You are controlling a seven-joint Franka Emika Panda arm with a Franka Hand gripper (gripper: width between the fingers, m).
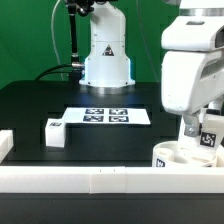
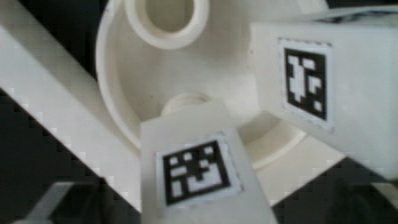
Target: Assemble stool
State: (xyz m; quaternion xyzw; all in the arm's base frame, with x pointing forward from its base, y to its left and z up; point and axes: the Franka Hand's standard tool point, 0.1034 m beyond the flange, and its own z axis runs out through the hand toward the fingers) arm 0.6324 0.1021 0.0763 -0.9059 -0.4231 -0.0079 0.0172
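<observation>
gripper (image 1: 192, 130): mostly open
leg (image 2: 196, 165): seen just under gripper, touching seat (image 2: 151, 75)
far leg (image 1: 55, 132): set on tabletop (image 1: 30, 105), well apart from gripper

Marker board (image 1: 108, 116) lies flat on black table (image 1: 30, 105).

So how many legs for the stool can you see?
3. The first leg lies alone on the table, at the exterior view's left. The second leg and third leg are by the seat disc, shown in the wrist view. None seems hidden.
</observation>
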